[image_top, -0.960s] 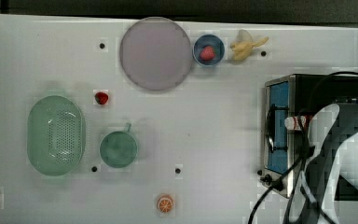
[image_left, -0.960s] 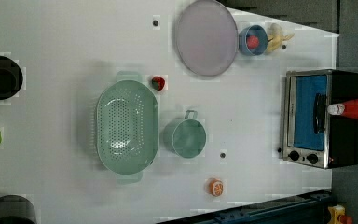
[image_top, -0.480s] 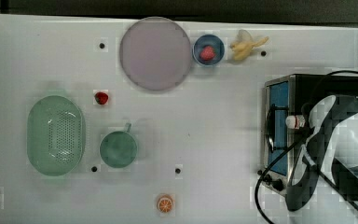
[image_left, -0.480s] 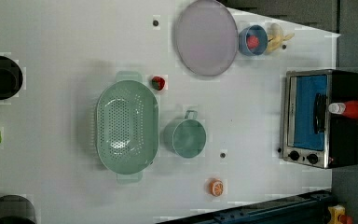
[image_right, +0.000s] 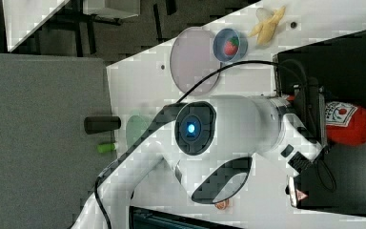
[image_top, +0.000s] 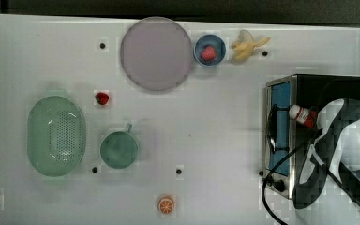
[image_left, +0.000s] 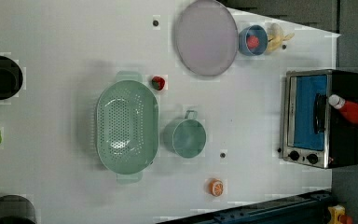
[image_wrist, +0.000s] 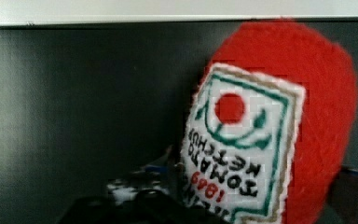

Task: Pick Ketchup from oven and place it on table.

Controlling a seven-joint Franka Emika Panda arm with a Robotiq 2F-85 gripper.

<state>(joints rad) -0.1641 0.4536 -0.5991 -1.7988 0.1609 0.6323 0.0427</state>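
The red Ketchup (image_left: 354,110), white-capped with a white label, lay atop the black oven (image_left: 324,119); the jaws' state could not be told.

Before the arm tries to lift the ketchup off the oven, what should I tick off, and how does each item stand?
1. Plump red plush ketchup bottle lies on its side on top of the boxy black toaster oven: ok.
2. Its white cap points toward the glass door side: ok.
3. Claw closed firmly on the bottle: cannot tell; the wrist view has the label close up but not the grip.
4. Free space on the white dotted table beside the oven for set-down: ok.
5. Black cable hanging past the oven front could snag: not ok.
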